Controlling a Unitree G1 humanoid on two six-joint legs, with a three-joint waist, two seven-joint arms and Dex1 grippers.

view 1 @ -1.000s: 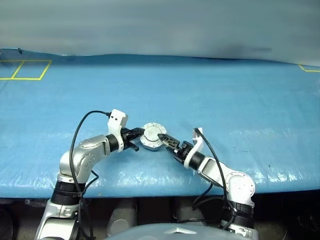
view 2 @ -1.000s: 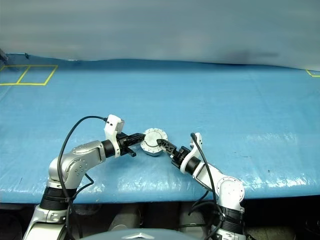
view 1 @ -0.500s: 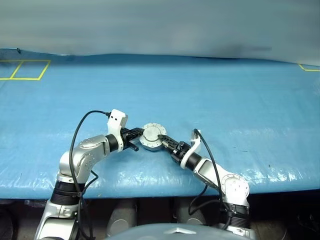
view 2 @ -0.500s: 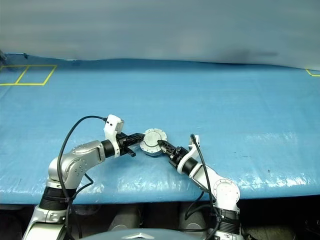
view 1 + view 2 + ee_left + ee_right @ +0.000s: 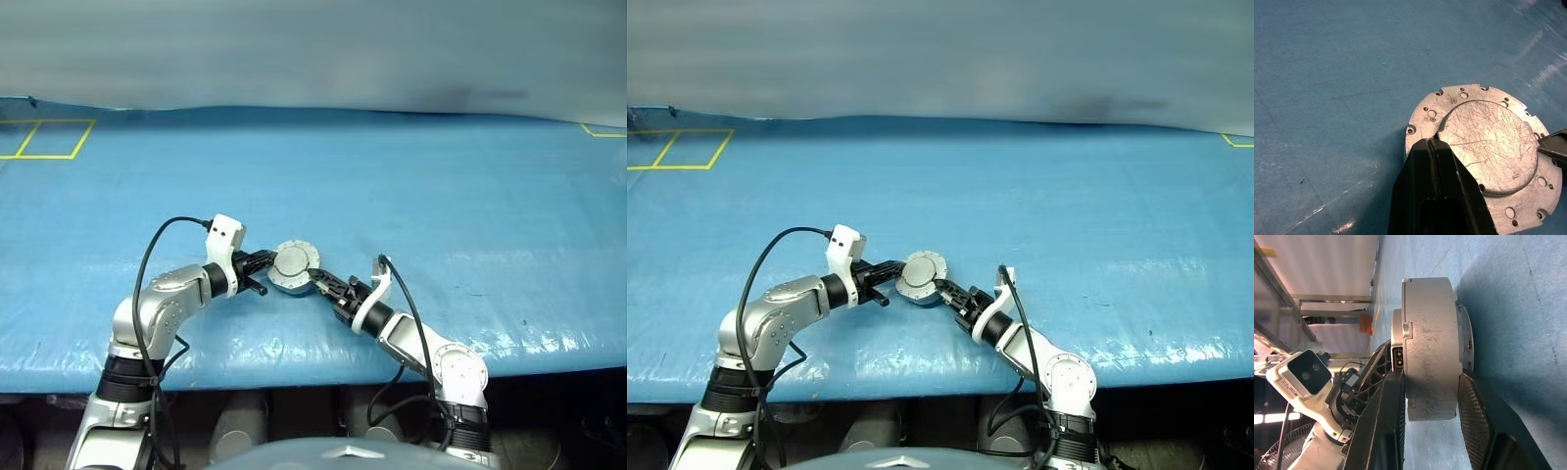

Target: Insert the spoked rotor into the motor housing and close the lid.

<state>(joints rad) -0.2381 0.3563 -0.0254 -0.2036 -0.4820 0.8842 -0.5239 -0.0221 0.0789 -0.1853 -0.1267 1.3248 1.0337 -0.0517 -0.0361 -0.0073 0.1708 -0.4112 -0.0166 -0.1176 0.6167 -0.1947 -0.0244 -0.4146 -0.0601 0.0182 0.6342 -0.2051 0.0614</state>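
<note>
The round grey metal motor housing (image 5: 293,268) is seen near the front edge of the blue-covered table (image 5: 470,215), between the two grippers, with the plain grey scratched lid (image 5: 1488,147) with raised centre lying shut over it. The spoked rotor is not visible; it is judged to be enclosed already, though this cannot be confirmed.

The left gripper (image 5: 1432,147) is held with its black fingers pressed together, tips resting at the lid's flange beside the raised centre. The right gripper (image 5: 1432,396) is set with its fingers on either side of the housing body, one against the lid side and one against the base side; they are judged to be pinching the shell, though firm contact cannot be fully told.

Step in hand, as judged: seating the closed lid. It would be done well if the squeeze is kept square across both faces, so that the lid is pressed flat rather than cocked at the hinge, while the left tips steady the rim against sliding.

Surroundings: yellow tape squares (image 5: 47,137) are marked at the far left corner, well apart. Nothing is seen in the way; only the two grippers crowd each other at the housing.
</note>
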